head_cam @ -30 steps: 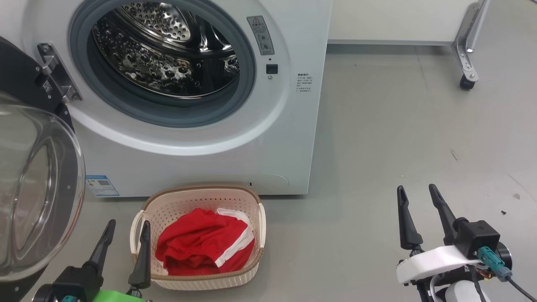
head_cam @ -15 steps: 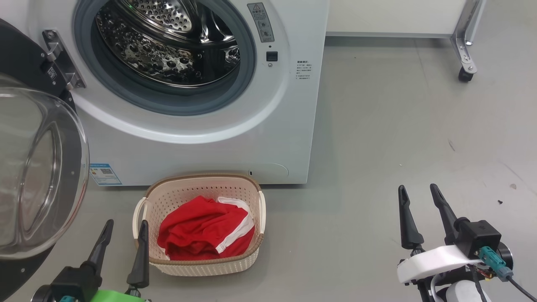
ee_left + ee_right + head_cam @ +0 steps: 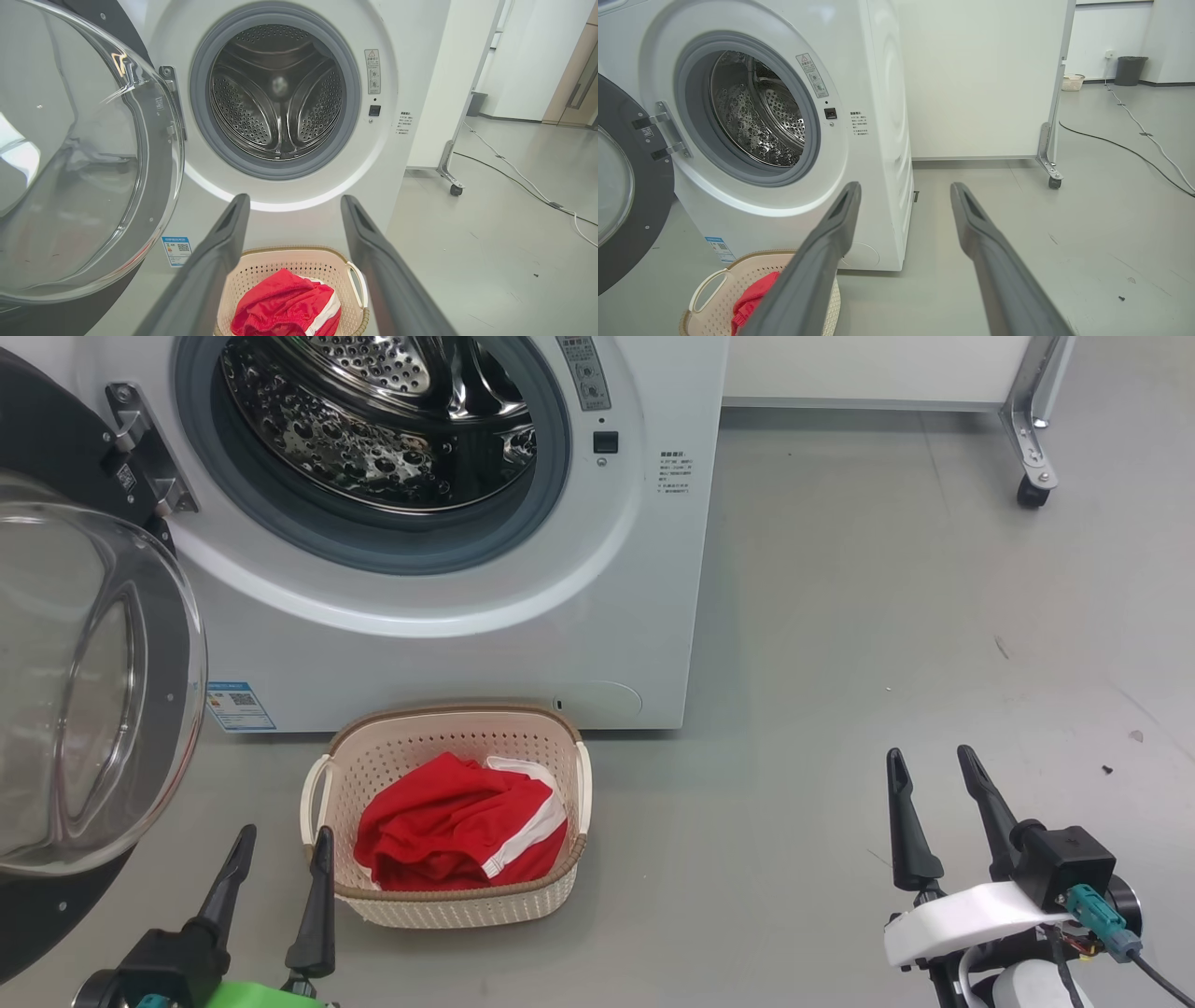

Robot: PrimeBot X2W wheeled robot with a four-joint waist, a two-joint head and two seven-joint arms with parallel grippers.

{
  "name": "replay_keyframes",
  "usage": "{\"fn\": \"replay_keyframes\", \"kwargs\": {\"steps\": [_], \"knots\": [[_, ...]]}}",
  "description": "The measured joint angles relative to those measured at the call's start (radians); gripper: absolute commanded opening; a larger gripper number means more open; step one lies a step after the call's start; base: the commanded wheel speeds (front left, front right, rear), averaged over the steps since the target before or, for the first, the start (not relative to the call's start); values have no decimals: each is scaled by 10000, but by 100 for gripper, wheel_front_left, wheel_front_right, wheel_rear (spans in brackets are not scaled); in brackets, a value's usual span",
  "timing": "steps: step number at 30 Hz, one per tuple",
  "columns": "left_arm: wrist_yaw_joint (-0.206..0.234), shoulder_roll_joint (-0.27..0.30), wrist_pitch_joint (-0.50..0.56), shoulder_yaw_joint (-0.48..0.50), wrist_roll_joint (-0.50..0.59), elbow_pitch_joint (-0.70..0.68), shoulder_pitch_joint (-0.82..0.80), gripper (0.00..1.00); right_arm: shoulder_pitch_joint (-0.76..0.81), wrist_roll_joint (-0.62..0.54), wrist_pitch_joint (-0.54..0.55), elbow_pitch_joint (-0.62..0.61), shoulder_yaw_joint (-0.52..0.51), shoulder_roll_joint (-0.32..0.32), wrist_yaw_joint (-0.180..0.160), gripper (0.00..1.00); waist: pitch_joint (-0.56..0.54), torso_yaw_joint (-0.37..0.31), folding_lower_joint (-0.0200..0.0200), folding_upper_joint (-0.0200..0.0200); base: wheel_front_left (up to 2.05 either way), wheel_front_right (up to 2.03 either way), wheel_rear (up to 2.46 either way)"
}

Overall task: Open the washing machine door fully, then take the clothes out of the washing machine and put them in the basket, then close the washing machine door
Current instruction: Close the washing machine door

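The left fingers (image 3: 317,905) are spread and empty, with their tips just beside the near left corner of a cream basket (image 3: 448,907) holding red clothes (image 3: 439,821). Beyond the basket stands the washing machine (image 3: 448,653), its door (image 3: 93,691) swung open to the left of those fingers. The right fingers (image 3: 904,840), also spread and empty, hover over the floor (image 3: 840,616), well apart from the basket.

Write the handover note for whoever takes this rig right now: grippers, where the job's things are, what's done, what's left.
Grippers: left gripper open and empty, low by the basket's left handle; right gripper open and empty, over the floor to the right.
Things: washing machine door swung wide open at the left of the washing machine. The drum looks empty. The clothes lie in the basket, on the floor in front of the machine.
Done: door opened, clothes in basket.
Left: close the door.
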Motion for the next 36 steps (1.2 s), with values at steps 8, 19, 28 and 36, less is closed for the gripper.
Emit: {"fn": "replay_keyframes", "kwargs": {"steps": [8, 19, 28, 36], "knots": [[0, -19, 0, 8, 2, 15, -1, 100, -2, 0, 0, 54, -21, 4, 19, 100, -80, 19, 0, 0, -5, 5, 0], [0, -27, 0, 71, 15, 12, -1, 100, -2, 0, 0, 54, -13, 4, 27, 100, -194, 25, 0, 0, 0, 0, 0], [0, -29, 0, 90, 17, 12, 0, 100, -2, 0, 0, 54, 25, 4, 27, 100, -236, 8, 0, 0, 0, 0, 0], [-2, -31, 0, 88, 94, 12, 2, 100, -2, 0, 0, 56, 35, 4, 25, 100, -231, -8, 0, 0, 0, 0, 0]]}}
